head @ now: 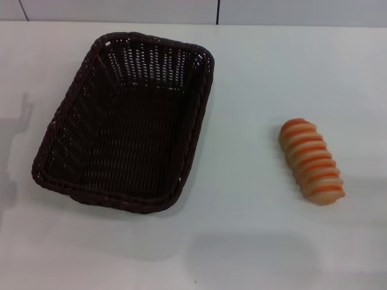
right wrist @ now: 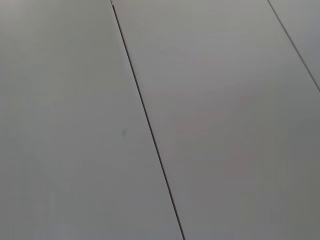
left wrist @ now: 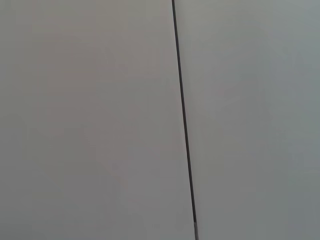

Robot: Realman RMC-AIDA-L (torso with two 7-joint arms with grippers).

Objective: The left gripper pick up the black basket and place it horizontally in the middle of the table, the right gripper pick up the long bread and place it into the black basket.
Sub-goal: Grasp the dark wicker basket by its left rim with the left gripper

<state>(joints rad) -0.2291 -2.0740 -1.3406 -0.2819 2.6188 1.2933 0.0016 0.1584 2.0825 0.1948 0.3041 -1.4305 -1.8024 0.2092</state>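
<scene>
A: Surface first?

B: White table point(head: 254, 241), pale panelled wall behind it with thin dark seams. Both my wrist cameras show only flat grey panels and a dark seam line, nothing else.

A: Where's the basket?

B: Black basket point(head: 124, 124) sits on the left half of the table, empty, upright, long side running away from me and tilted a bit, far end leaning toward the middle. So it is not horizontal and not in the middle.

A: Bread?

B: Long bread point(head: 311, 160) lies on the right half, flat on the table, well apart from the basket, angled with its near end further right. Orange and cream stripes across it.

A: Your grippers?

B: Neither the left gripper nor the right gripper shows in any view. Can't tell open or closed, so I won't guess. There is a faint grey shadow at the left edge of the table, source unclear.

A: Step in hand?

B: I judge it's the very start. Nothing is gripped, nothing placed. First job is the basket pickup with my left side.

A: What does the next move need?

B: Bring my left gripper down to the basket's rim, probably the near or left wall since that's my side. Pinch the braided edge, lift, turn the basket crosswise, set it mid-table. Keep it off the bread while swinging. Bread waits for the right gripper afterwards.
</scene>
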